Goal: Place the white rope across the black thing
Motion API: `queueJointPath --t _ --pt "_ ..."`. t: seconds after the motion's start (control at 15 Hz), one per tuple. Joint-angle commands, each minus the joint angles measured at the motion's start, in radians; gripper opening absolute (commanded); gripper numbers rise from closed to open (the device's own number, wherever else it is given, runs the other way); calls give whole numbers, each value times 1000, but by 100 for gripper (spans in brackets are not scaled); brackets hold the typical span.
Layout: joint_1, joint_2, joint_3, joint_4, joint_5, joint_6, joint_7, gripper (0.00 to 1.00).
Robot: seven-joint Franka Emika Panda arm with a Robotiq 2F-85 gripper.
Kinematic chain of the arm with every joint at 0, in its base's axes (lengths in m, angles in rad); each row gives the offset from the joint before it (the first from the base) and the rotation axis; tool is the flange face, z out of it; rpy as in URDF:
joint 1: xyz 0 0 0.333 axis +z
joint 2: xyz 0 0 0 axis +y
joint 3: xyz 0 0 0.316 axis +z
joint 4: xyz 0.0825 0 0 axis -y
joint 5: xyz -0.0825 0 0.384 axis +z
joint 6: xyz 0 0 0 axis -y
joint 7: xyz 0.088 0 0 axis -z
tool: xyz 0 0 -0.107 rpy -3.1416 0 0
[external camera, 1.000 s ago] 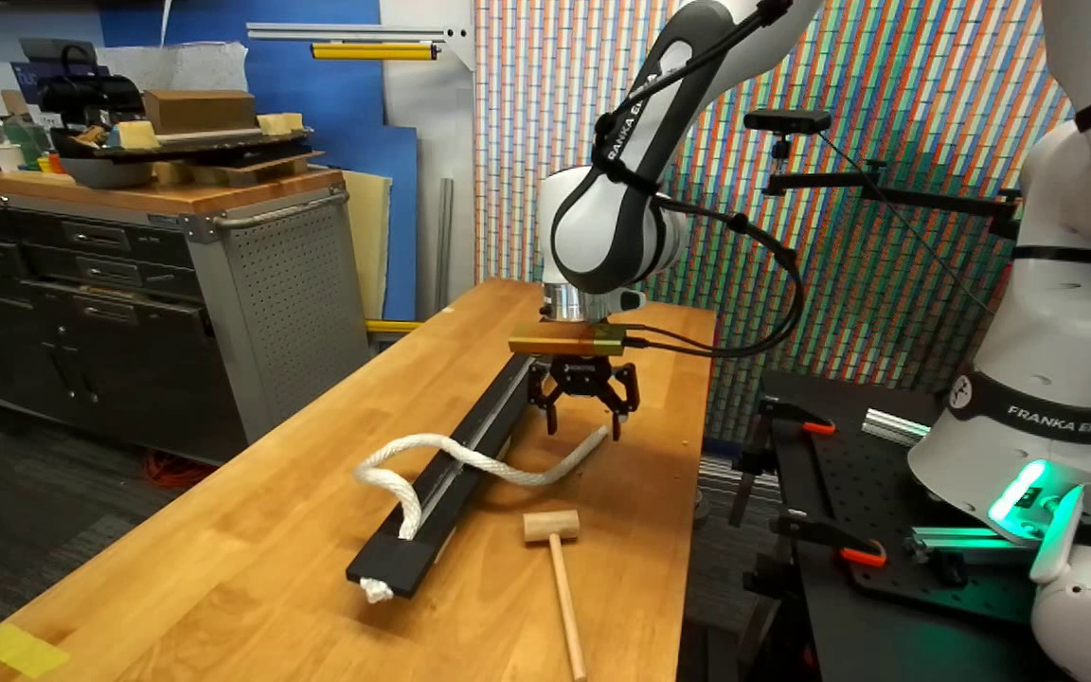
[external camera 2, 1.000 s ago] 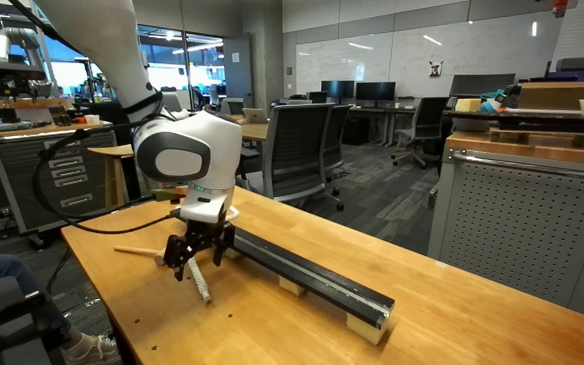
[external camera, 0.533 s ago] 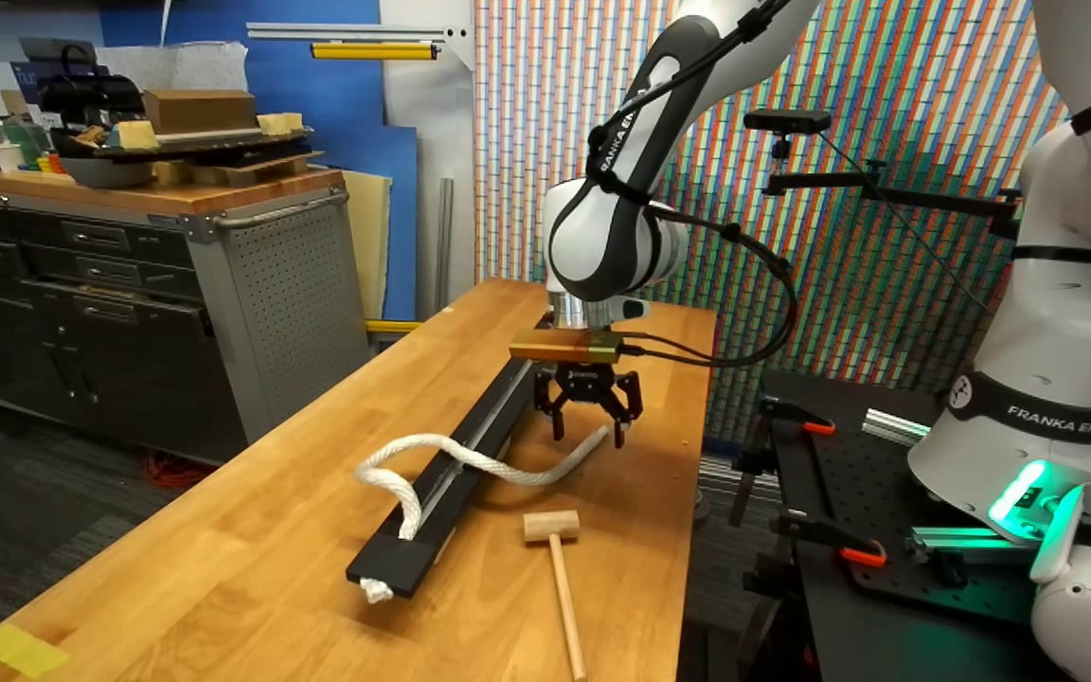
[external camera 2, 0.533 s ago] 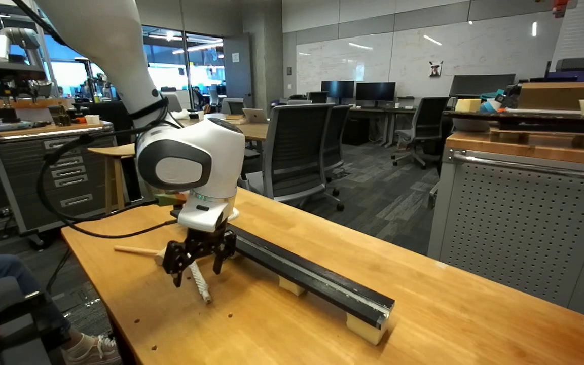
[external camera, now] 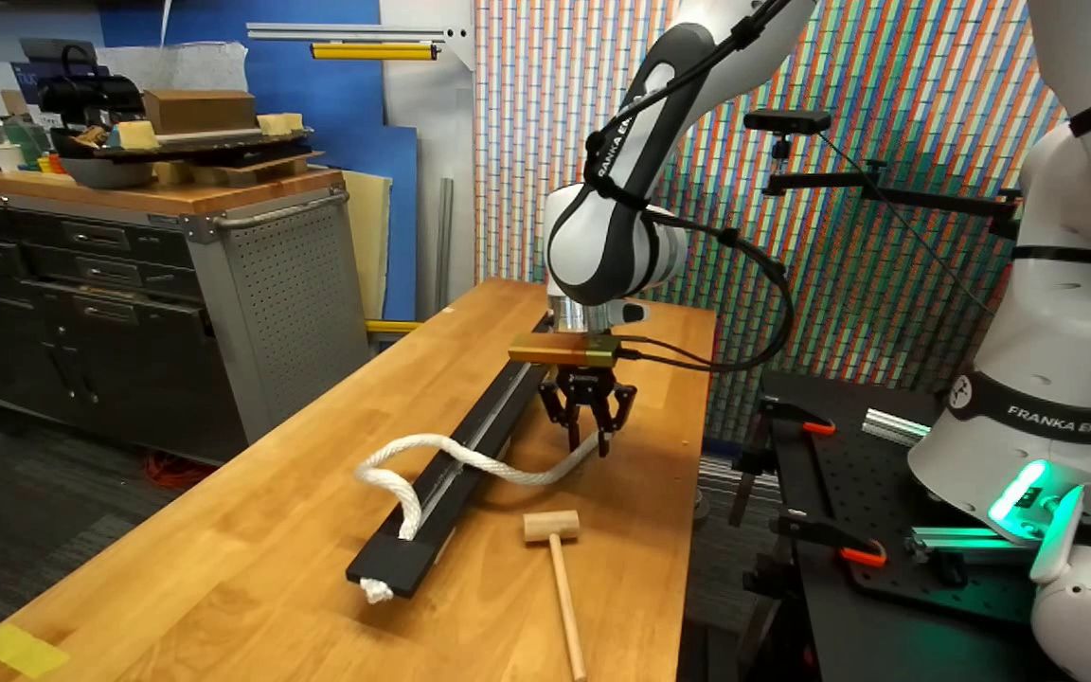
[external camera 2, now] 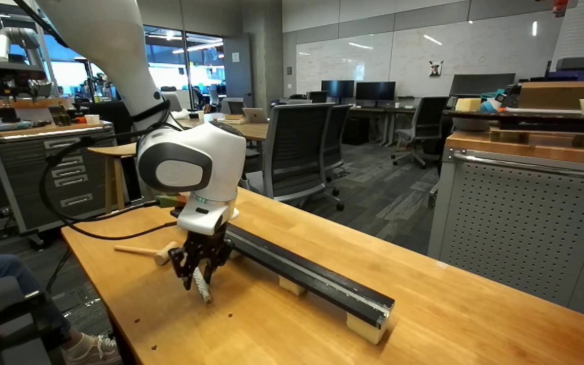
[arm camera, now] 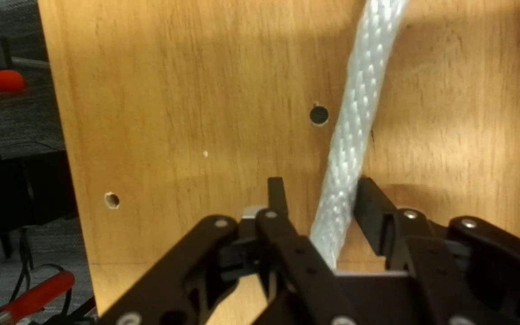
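A robot gripper points down over a wooden table, its 2 fingers spread on either side of a white rope, near the rope's end. In the wrist view the rope lies just beside the finger at right; whether they touch cannot be told. The rope runs across a long black bar, loops beyond it and curls back onto it. A wooden mallet lies apart on the table
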Motion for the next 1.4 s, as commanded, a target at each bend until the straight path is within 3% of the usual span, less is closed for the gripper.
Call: queueJointPath --t 0.0,0.13,0.2,0.53,0.87,1.07,1.33 --pt "16 14 -15 12 16 3 29 13" --pt "22 16 -21 11 10 10 44 1" --pt "23 18 -22 11 9 12 50 0" --pt "18 -8 -15 -10 7 26 39 3" --pt "49 -141 -51 -123 -62 80 17 3" --pt "90 -248 -114 -208 -173 95 46 3" --pt "139 -368 -251 -268 -469 87 163 3"
